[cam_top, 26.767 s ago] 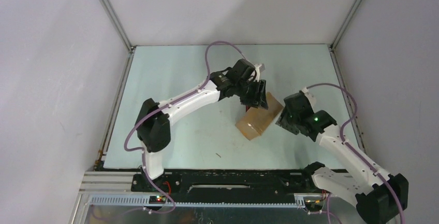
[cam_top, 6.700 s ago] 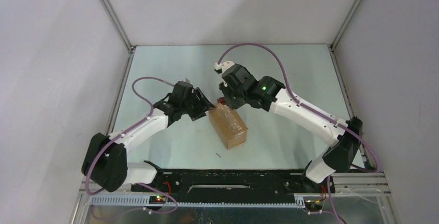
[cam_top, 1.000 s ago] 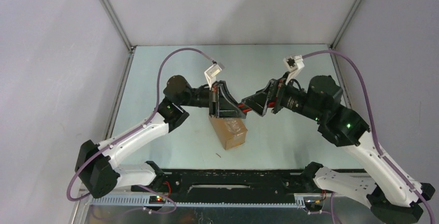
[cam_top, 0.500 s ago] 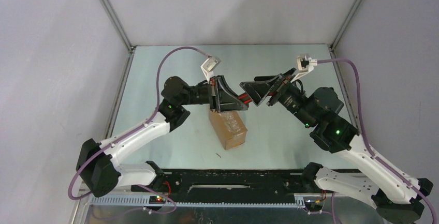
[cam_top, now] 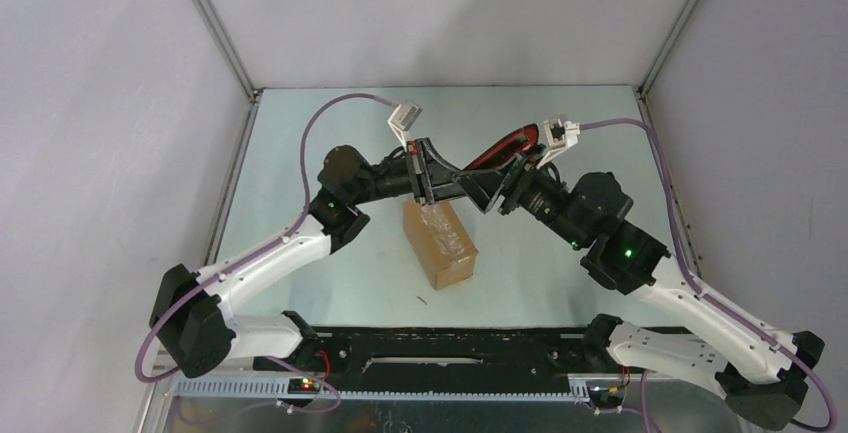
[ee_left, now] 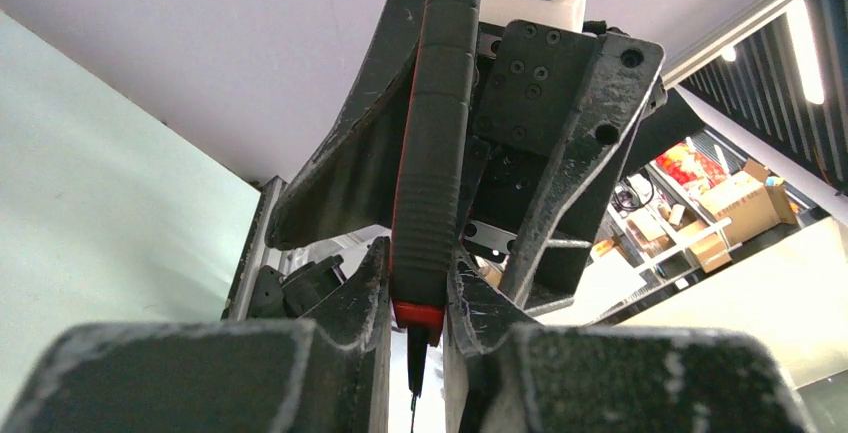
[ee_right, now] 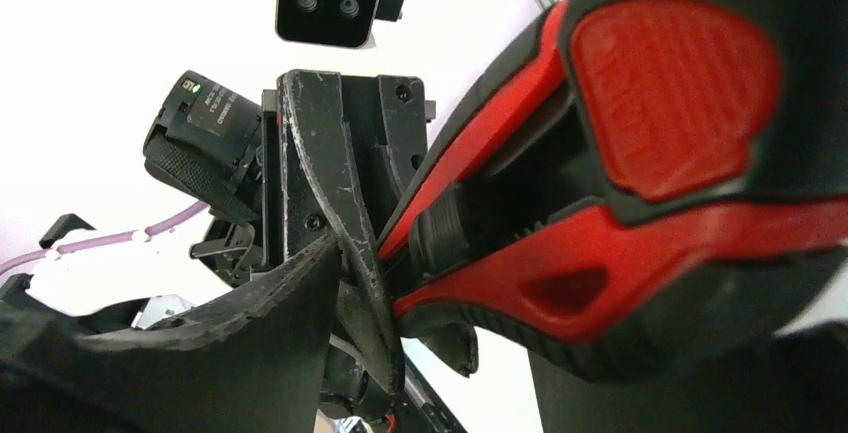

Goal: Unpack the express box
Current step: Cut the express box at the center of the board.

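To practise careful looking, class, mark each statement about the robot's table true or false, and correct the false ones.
1. The express box lies on the table. True.
2. The left gripper is shut on a red-and-black utility knife. True.
3. The box's flaps stand wide open. False: the box looks closed, with clear tape on top.
4. The right gripper rests at the table's right edge. False: it meets the left gripper above the box, at the knife.
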Action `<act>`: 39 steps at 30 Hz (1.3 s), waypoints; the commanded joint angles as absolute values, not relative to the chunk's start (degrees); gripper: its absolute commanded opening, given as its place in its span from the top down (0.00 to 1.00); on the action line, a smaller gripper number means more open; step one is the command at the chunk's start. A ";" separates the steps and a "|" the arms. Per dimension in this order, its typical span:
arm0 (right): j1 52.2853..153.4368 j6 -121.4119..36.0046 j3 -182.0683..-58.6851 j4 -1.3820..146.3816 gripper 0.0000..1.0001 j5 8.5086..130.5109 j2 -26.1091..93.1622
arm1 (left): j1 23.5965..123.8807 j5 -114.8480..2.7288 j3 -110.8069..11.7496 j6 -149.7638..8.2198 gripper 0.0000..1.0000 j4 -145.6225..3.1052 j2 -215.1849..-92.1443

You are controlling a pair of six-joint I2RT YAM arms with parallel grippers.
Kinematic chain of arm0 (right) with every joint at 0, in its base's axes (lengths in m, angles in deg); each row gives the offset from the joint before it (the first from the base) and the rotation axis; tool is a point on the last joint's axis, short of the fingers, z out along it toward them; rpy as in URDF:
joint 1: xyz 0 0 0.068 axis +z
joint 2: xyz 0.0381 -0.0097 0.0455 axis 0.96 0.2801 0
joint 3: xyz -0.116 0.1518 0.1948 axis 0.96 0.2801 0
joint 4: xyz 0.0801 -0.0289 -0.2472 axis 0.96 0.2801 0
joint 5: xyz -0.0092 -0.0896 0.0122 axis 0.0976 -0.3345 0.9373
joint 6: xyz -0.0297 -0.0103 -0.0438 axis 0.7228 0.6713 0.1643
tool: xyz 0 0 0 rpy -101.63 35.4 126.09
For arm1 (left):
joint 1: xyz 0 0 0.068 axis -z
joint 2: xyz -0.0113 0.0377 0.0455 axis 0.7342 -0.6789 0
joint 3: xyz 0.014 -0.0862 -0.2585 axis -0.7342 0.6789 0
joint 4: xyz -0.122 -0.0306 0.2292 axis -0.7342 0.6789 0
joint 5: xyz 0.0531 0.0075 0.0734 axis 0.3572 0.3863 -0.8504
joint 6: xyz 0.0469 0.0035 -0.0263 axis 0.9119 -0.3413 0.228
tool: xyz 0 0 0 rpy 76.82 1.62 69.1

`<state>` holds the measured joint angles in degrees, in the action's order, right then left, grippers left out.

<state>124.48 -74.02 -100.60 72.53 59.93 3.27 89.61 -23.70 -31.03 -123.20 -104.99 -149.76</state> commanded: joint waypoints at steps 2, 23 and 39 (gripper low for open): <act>122.61 -73.57 -100.73 66.52 0.35 58.99 2.11 | 89.55 -23.79 -33.03 -122.72 1.00 -106.49 -148.33; 119.81 -73.00 -100.82 65.99 1.00 59.05 2.17 | 87.21 -21.60 -30.65 -120.25 0.31 -101.25 -144.36; 118.03 -75.04 -102.40 67.31 0.91 68.46 4.41 | 86.84 -19.51 -29.58 -121.75 1.00 -106.13 -145.32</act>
